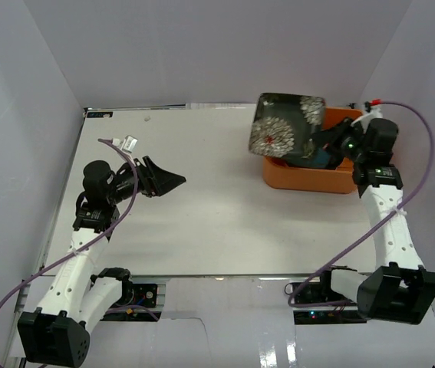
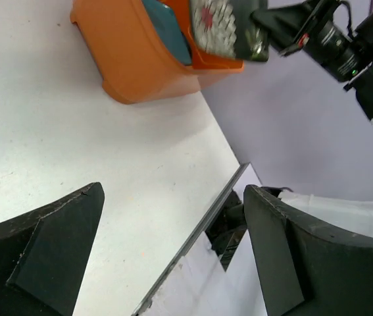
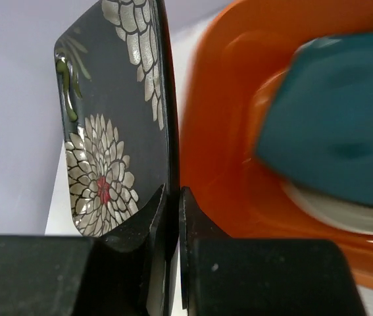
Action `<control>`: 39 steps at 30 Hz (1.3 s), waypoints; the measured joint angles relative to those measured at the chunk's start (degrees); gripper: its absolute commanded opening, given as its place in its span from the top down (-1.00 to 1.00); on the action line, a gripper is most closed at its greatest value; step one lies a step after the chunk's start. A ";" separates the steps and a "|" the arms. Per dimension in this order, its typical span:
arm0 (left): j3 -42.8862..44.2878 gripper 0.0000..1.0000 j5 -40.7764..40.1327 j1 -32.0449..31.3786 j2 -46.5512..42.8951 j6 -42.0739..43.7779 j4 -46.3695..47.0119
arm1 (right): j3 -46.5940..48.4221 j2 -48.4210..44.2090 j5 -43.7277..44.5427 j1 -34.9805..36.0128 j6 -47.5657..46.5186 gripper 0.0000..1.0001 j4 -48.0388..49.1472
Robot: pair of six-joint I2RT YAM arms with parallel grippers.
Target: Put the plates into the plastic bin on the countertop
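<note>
The square black plate with white flowers is pinched at one edge between the fingers of the right gripper. In the right wrist view the two black fingertips of this gripper are pressed together on the thin rim. The plate stands on edge ahead of them, its patterned face turned away from the bin. One white flower has a red centre, and a partly cut-off scaled bloom sits above it.

The large orange rectangular plastic bin sits on the flat white countertop near its far right corner, just in front of the right arm's wrist. From above, the held plate is raised over the bin's left end and tilted, and its lower part overlaps the orange rim. Whether it touches that rim cannot be told. A square dark teal plate lies inside the bin, on top of a pale round rim.

The left gripper hovers over the left side of the countertop, well apart from the bin. Its fingers are spread wide with nothing between them. In its own view the jaws frame bare white tabletop, with the bin and the flowered plate far ahead.

A small white tag hangs on the purple cable of the left arm. Its print is too small to read.
</note>
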 measured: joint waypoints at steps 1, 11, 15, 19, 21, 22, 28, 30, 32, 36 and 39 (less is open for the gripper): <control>0.00 -0.96 -0.02 -0.42 -0.07 0.83 -0.66 | 0.02 -0.07 -0.59 -4.44 0.50 0.85 0.61; -0.52 -0.96 -8.76 -11.30 -3.13 13.16 -10.03 | 1.07 12.37 -2.89 -20.33 -6.78 0.85 -5.25; -0.52 -0.96 -9.79 -13.99 -4.81 16.11 -11.17 | 4.35 19.10 -3.87 -19.63 -7.52 0.84 -6.49; -0.52 -0.96 -10.40 -14.40 -5.99 17.53 -11.43 | 8.20 25.53 -3.23 -19.41 -8.66 0.85 -6.97; -0.52 -0.96 -10.69 -14.58 -6.36 17.92 -11.50 | 11.61 29.20 -2.21 -19.37 -9.44 0.76 -8.39; -0.55 -0.96 -10.78 -14.69 -6.47 18.03 -11.52 | 13.84 31.26 -1.46 -19.32 -9.92 0.50 -9.66; -1.07 -0.96 -12.11 -14.93 -6.82 18.60 -11.80 | 30.77 41.48 1.53 -18.38 -14.53 -0.89 -16.94; -1.11 -0.96 -13.86 -14.93 -7.17 18.78 -12.48 | 32.00 40.83 3.04 -17.53 -15.47 -0.80 -17.33; -1.11 -0.96 -14.99 -14.93 -7.65 18.84 -12.76 | 32.20 39.12 4.37 -16.74 -15.26 -0.80 -17.35; -1.09 -0.96 -17.22 -14.97 -9.03 18.95 -12.83 | 30.56 31.69 5.35 -15.19 -13.84 -0.85 -16.72; -1.01 -0.96 -18.08 -14.99 -9.70 18.67 -12.57 | 22.86 18.47 5.77 -13.20 -12.57 -0.80 -12.96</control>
